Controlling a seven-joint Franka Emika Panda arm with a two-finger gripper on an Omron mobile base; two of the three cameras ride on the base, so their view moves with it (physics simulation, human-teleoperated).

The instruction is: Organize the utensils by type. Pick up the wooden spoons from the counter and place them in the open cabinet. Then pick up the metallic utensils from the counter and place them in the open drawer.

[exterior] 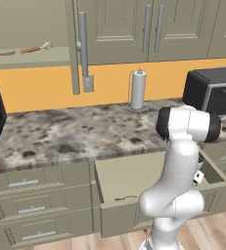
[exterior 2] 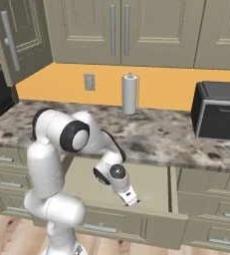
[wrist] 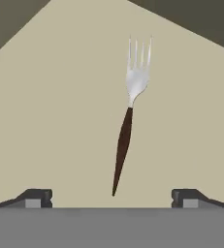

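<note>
Gripper [wrist: 111,196] open, fork [wrist: 128,116] lying apparently free between.

Lighting even and bright in all 3 views; you get no glare. Shadows are faint: the fork [wrist: 128,116] casts almost none on the drawer floor [wrist: 60,121]. Rendering soft, slightly blurred at edges.
</note>
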